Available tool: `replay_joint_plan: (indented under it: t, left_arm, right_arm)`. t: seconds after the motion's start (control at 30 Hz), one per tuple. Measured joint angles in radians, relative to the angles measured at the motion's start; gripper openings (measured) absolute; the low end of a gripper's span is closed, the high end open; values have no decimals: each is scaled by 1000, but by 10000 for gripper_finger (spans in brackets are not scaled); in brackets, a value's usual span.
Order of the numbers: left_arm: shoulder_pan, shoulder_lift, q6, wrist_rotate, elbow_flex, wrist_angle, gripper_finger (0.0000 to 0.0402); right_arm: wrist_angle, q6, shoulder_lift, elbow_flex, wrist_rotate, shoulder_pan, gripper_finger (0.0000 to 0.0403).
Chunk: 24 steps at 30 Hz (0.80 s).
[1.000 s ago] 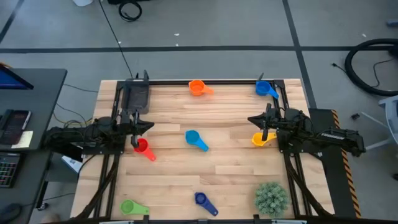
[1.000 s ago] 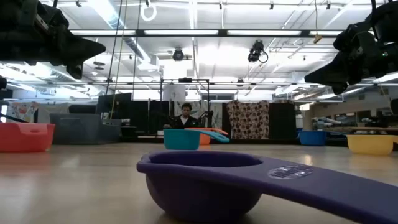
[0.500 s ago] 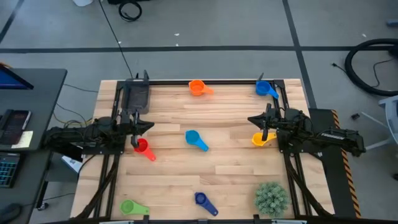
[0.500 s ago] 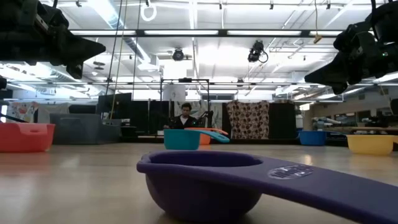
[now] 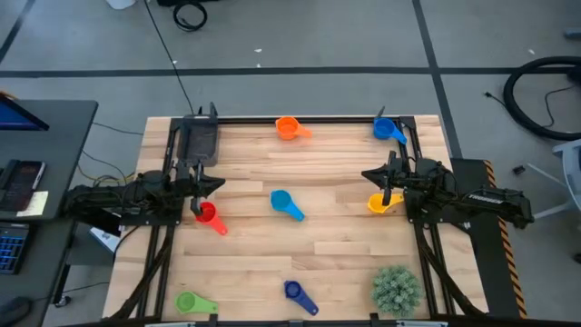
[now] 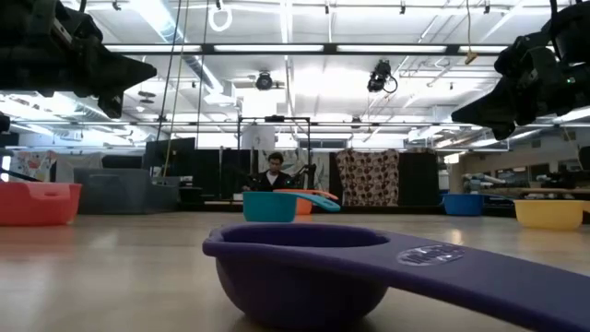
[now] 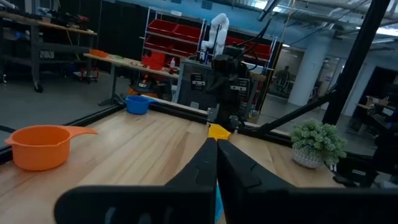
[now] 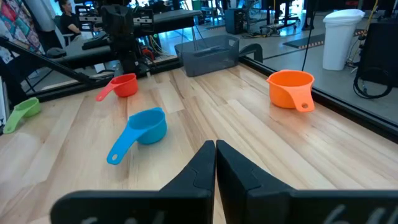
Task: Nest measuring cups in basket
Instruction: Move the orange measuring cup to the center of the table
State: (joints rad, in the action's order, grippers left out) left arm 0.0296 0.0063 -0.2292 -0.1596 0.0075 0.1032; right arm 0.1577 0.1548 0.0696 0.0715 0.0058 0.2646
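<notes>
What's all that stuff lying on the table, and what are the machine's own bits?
orange cup: one, far edge, middle.
blue cup: one, far right corner.
light blue cup: one, table centre.
red cup: one, left side, just beside the left gripper.
yellow cup: one, right side, under the right arm.
green cup: one, near left corner.
dark blue cup: one, near edge, middle.
basket: one, dark grey, far left corner, nothing visible in it.
plant ball: one, spiky green, near right corner.
left gripper: shut, holding nothing.
right gripper: shut, holding nothing.

text: none legible | dark blue cup [image 6: 387,267] handle: embossed mark, unreadable
</notes>
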Motion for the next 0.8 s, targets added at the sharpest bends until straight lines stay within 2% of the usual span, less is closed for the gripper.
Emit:
replay_joint_plan:
  t: [0.27,0.5,0.67,0.8]
  left_arm:
    - [0,0,-50,3,0,1,9]
    - [0,0,-29,-26,6,-5,9]
    - [0,19,109,-131,135,-109,9]
    - [0,113,78,-220,296,-280,9]
  right_arm:
    - [0,0,0,0,0,0,18]
    - [0,0,0,0,0,0,18]
    - [0,0,0,0,0,0,18]
    - [0,0,0,0,0,0,18]
